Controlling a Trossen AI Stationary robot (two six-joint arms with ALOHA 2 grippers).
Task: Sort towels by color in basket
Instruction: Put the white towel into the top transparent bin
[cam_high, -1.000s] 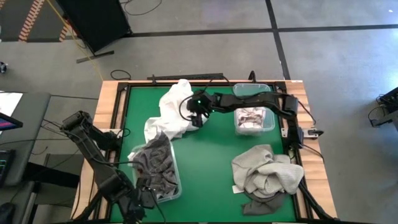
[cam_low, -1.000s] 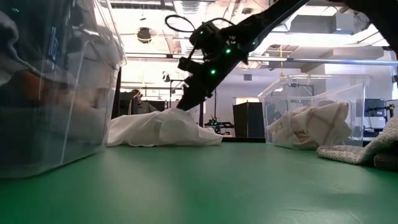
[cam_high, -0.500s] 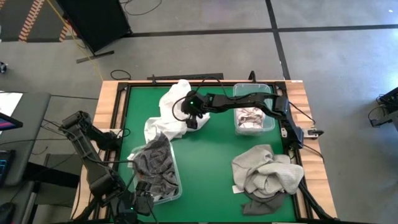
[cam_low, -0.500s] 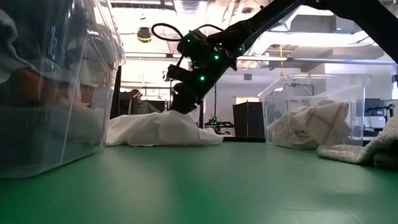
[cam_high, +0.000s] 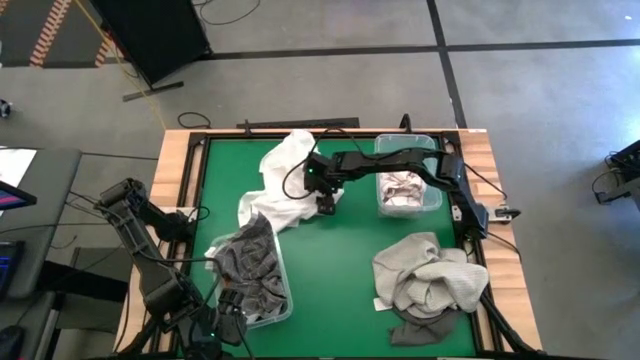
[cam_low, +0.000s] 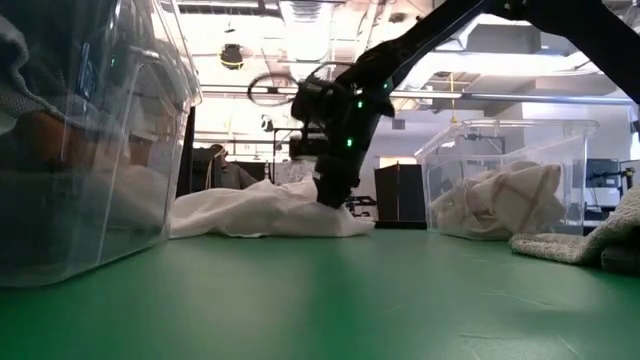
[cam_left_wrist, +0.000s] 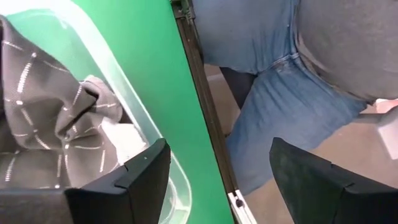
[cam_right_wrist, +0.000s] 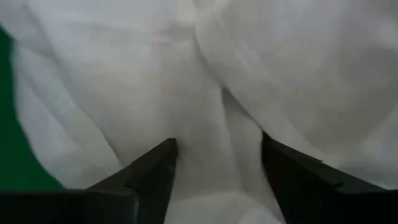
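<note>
A white towel (cam_high: 278, 183) lies crumpled on the green table's far left part; it fills the right wrist view (cam_right_wrist: 205, 81). My right gripper (cam_high: 326, 203) is down on the towel's right part, open (cam_right_wrist: 214, 180), and is also seen in the low view (cam_low: 330, 195). My left gripper (cam_high: 225, 325) waits open at the table's near left corner, beside a clear basket (cam_high: 282, 300) that holds a dark grey towel (cam_high: 250, 265). A far basket (cam_high: 432, 190) holds a white towel with red checks (cam_high: 402, 188). Beige-grey towels (cam_high: 430, 275) lie piled near right. My right gripper comes at the white towel from above, pointing down. Its open fingers (cam_right_wrist: 152, 171) are sunk into the towel's right part, with a ridge of cloth (cam_right_wrist: 217, 149) standing between them. The towel lies on the table; how many layers are between the fingers cannot be told.
A dark towel (cam_high: 420, 325) peeks from under the beige-grey pile. A person in jeans (cam_left_wrist: 280, 93) sits beyond the table's edge (cam_left_wrist: 205, 112) by my left gripper (cam_left_wrist: 217, 180). Bare green table (cam_high: 335, 270) lies between the baskets and the pile.
My right gripper has moved first a little toward the table's left over the white towel, then back toward the right and down onto its right part. The towel's right edge has spread slightly to the right with it.
</note>
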